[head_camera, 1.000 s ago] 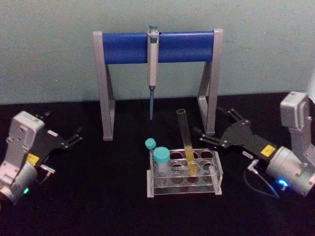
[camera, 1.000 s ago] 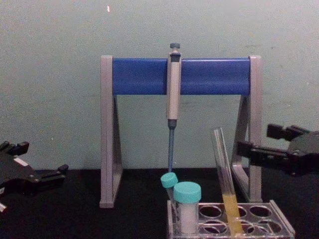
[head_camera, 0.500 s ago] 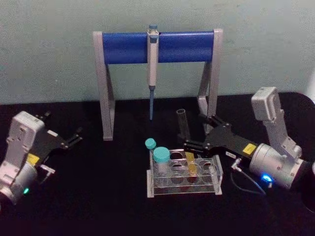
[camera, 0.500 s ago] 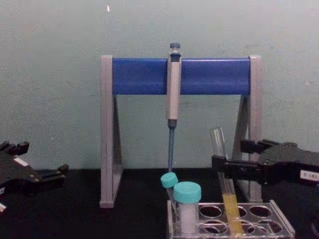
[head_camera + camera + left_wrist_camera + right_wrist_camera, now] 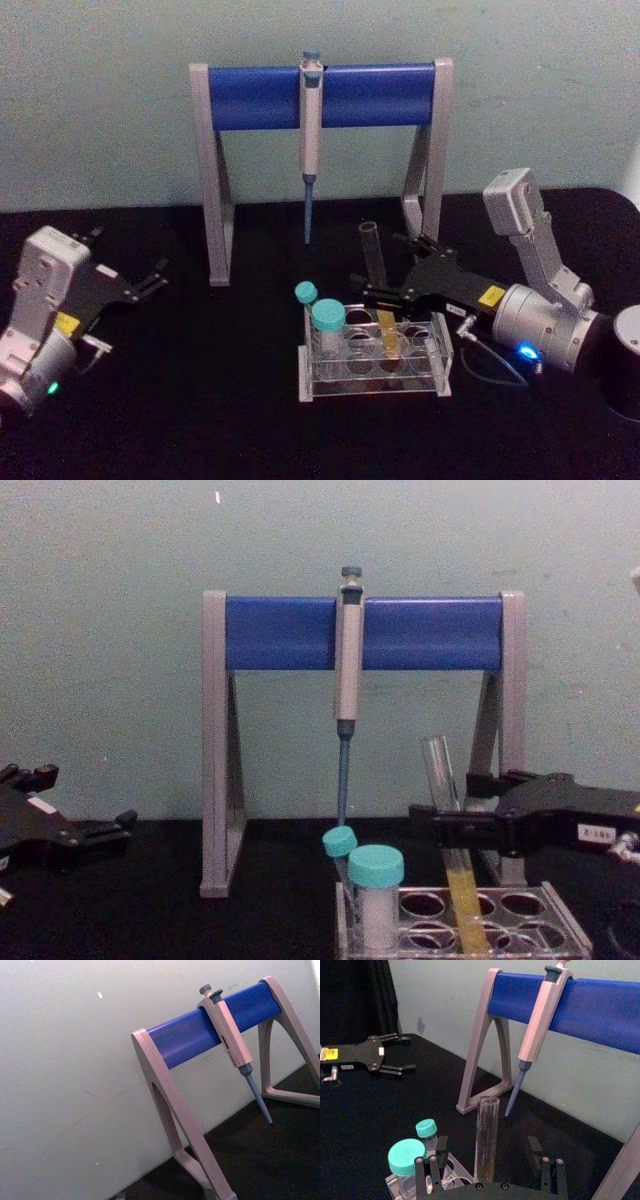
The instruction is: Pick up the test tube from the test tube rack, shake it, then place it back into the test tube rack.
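Observation:
The test tube stands leaning in the test tube rack, a clear glass tube with yellow liquid in its lower part. My right gripper is open and reaches in from the right, with one finger on each side of the tube's upper half. In the right wrist view the tube rises between the fingers with a gap on both sides. In the chest view my right gripper brackets the tube above the rack. My left gripper rests open at the far left.
A tall blue-and-grey pipette stand with a grey pipette hanging from it stands behind the rack. Two teal-capped tubes sit in the rack's left end. A dark round object is at the right edge.
My right gripper has moved left and a little lower, from right of the rack until its open fingers straddle the test tube. The tube, the rack and my left arm have not moved.

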